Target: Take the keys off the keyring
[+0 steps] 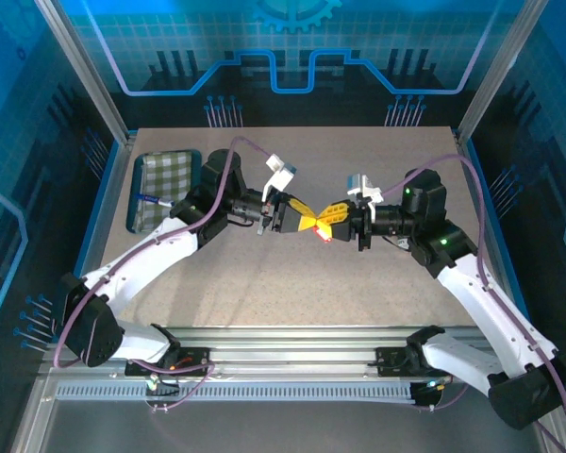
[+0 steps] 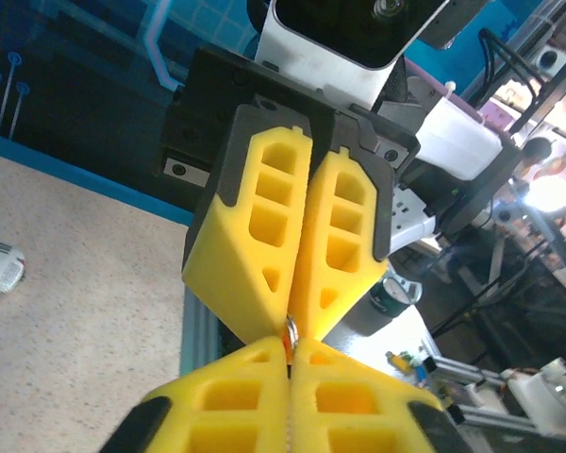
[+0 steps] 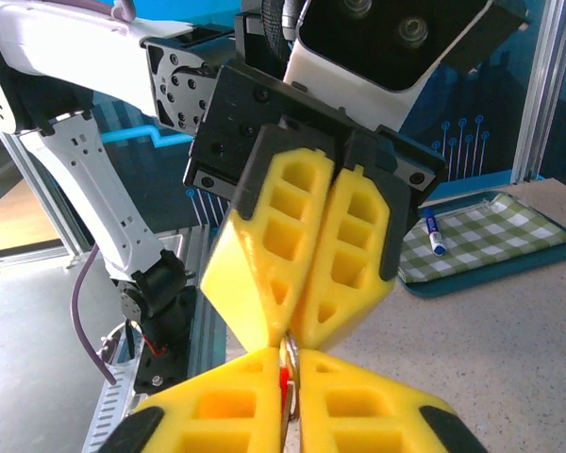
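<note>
Both arms meet tip to tip in the air above the middle of the desk (image 1: 264, 293), well clear of its surface. The left end effector (image 2: 291, 351) has its yellow fingers pressed flat together, no gap along the seam. The right end effector (image 3: 291, 374) is all but closed, with a sliver of the keyring's red tag (image 3: 283, 387) showing in the seam between its pads, so it appears pinched there. Just above that red sliver, where the two sets of tips meet, a small curve of grey metal glints: I take it for the split ring, though most of it is hidden by foam. I cannot tell whether the left pads really have it caught or only meet beside it. From above, the lot reads as one red speck at the meeting point. Handling, as a judgement: the key is tiny, stiff, near weightless and smooth, so it is likely to pivot or slip between soft pads. The metal loop looks thin, probably springy, and could twist instead of opening. Best hold seems to be the key's flat head, faces square to the pads and close to the tips, with the loop gripped across its long sides, away from the key. Steady pull along the loop, no jerk; a drop from here would bounce on the desk and be hard to recover. A checked tray (image 1: 165, 184) holding a pen (image 3: 435, 233) sits well apart at the far left.
</note>
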